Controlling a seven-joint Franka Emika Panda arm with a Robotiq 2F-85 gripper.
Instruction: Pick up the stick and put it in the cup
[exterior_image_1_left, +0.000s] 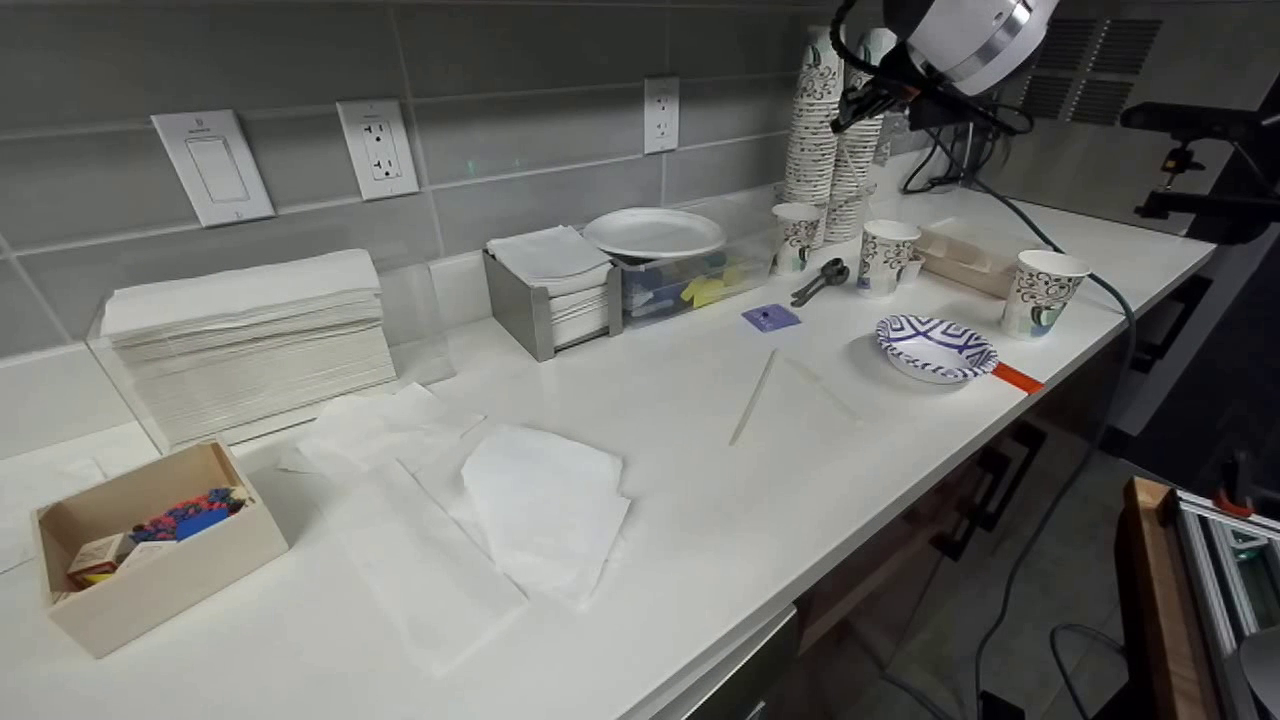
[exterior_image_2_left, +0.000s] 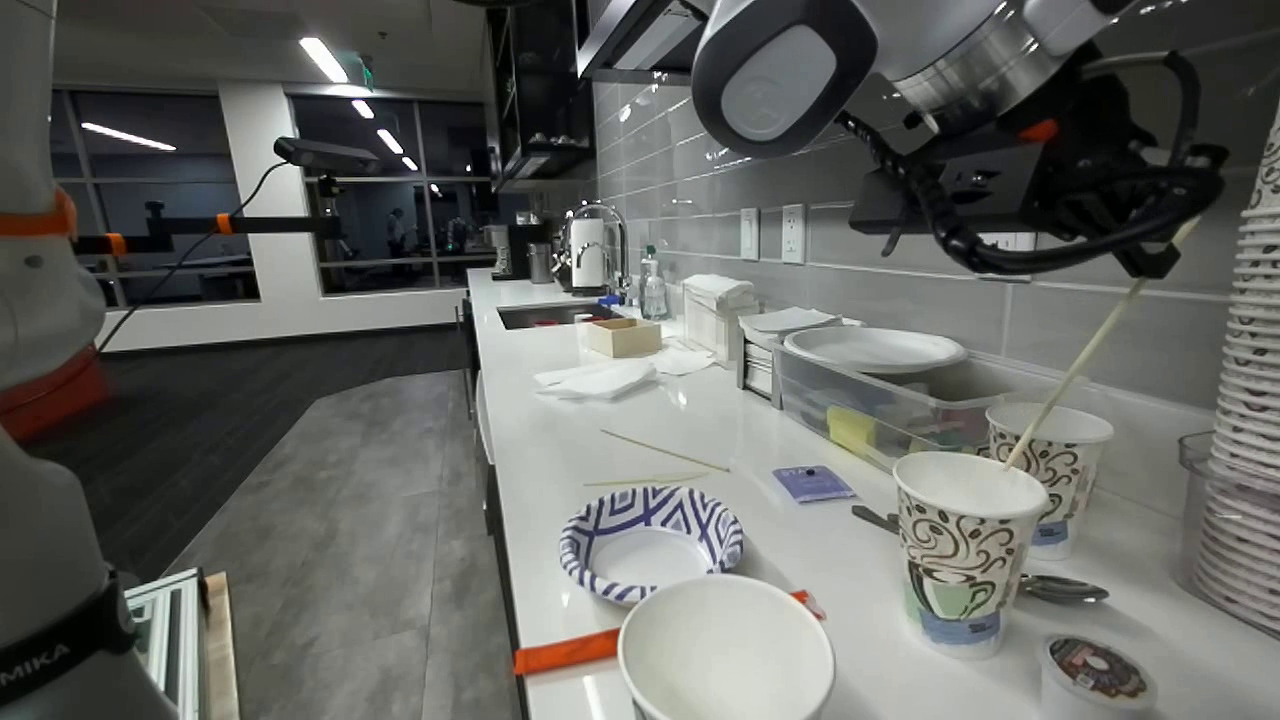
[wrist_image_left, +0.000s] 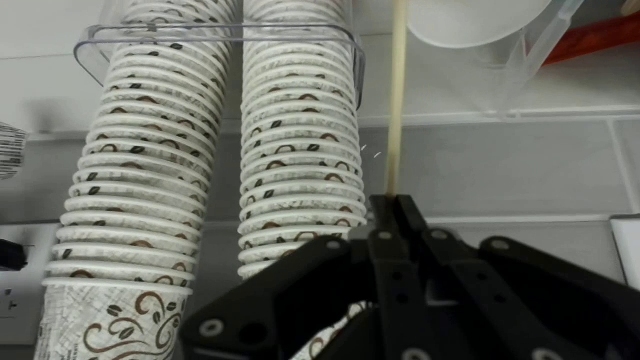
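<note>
My gripper (wrist_image_left: 392, 200) is shut on a thin pale stick (wrist_image_left: 396, 100), which juts out from the fingertips. In an exterior view the gripper (exterior_image_2_left: 1160, 258) is above the cups, and the stick (exterior_image_2_left: 1090, 350) slants down to the far rim of a patterned paper cup (exterior_image_2_left: 965, 560). I cannot tell whether its lower end is inside this cup or behind it. Another patterned cup (exterior_image_2_left: 1065, 460) stands just behind, and a third cup (exterior_image_2_left: 725, 650) stands nearer the camera. In an exterior view the gripper (exterior_image_1_left: 848, 118) is in front of the cup stacks.
Tall cup stacks (wrist_image_left: 300, 150) stand close beside the gripper. A patterned bowl (exterior_image_2_left: 650, 545), a purple packet (exterior_image_2_left: 812, 484), spoons (exterior_image_1_left: 822, 280) and a clear bin (exterior_image_2_left: 850, 400) are around the cups. Another thin stick (exterior_image_1_left: 755, 397) and a fainter pale strip (exterior_image_1_left: 820, 388) lie on the counter.
</note>
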